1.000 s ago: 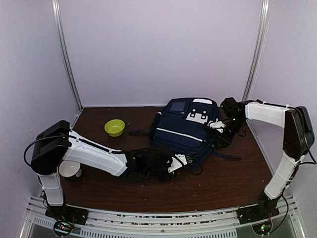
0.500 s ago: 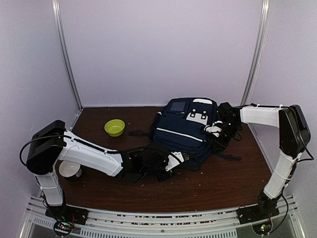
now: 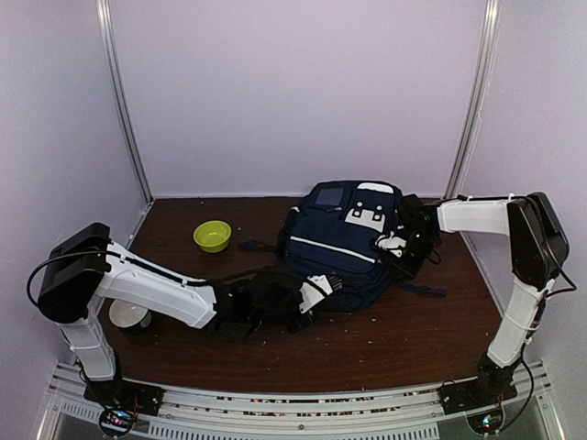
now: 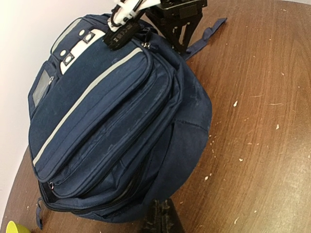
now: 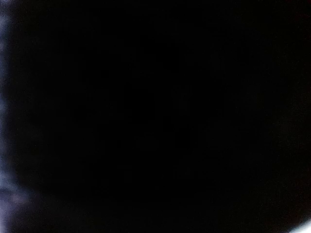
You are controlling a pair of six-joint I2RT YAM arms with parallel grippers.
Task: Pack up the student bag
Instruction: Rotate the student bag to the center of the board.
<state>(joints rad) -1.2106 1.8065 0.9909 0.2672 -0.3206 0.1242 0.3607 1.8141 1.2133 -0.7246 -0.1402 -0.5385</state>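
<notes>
Presently in hand: opening the large navy-blue fabric student bag (image 3: 344,243) is judged to be the step, as every zip seen from the left wrist looks closed.
Bag position: it is laid flat, front pockets up, on the right half of the brown wooden table (image 3: 413,344), with its white-patched top turned toward the back wall.
Left gripper (image 3: 328,283): it is closed tight at the bag's near bottom edge and touches the fabric. Whether a fold is pinched cannot be told.
Right gripper (image 3: 387,242): it is pressed against the bag's right side, about midway down, beside the white patches. Its own camera is blacked out, so how wide the jaws stand cannot be told.
Doing it well: the soft bag should be anchored at the bottom edge while the zip pull is taken at the top. The pull should be drawn along the zip line, not lifted, so that the bag is not dragged. A firm hold should be confirmed before any traction is applied.
Bystanders: a small yellow-green bowl (image 3: 212,236) is set left of the bag, well apart from it. A white round object (image 3: 128,314) is partly hidden under the left arm.
Changed since a second ago: the left arm has been drawn back toward its own side, and its gripper has shifted slightly leftward along the bag's edge. The right arm has been folded inward, and its gripper has been brought further onto the bag. Bag and bowl have not been displaced.
</notes>
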